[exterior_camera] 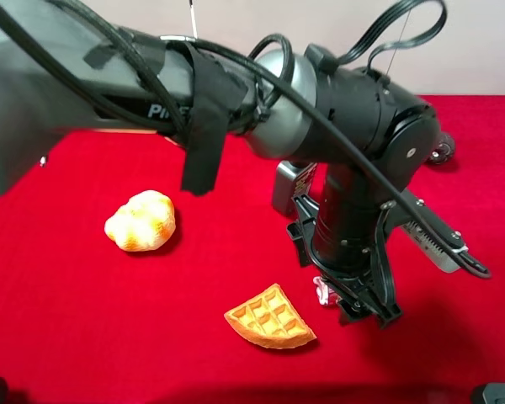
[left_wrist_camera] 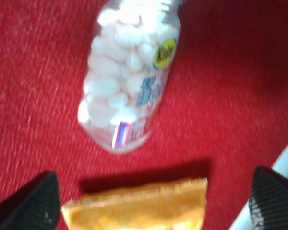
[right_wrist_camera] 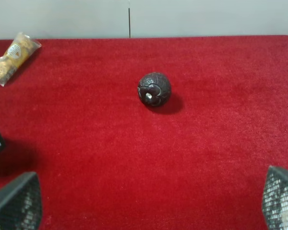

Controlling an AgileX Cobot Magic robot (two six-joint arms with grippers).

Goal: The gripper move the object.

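Observation:
The small clear bottle point(left_wrist_camera: 129, 76) with a pink-and-white label and a yellow-green mark lies on its side on the red cloth. In the exterior high view only a bit of it point(exterior_camera: 324, 290) shows beside the arm. My left gripper point(exterior_camera: 366, 310) points down just right of it, reaching across the middle. In the left wrist view the left gripper point(left_wrist_camera: 153, 201) is open and empty, its fingers point(left_wrist_camera: 31, 201) spread wide, with the bottle ahead of them and apart. My right gripper point(right_wrist_camera: 149, 206) is open and empty over bare cloth.
A waffle wedge point(exterior_camera: 270, 318) lies next to the bottle, between the left fingers in the wrist view point(left_wrist_camera: 139, 208). A bread roll point(exterior_camera: 140, 220) lies at the left. A dark grey box stands behind the arm. A dark ball point(right_wrist_camera: 154, 89) and a snack packet point(right_wrist_camera: 12, 57) lie farther back.

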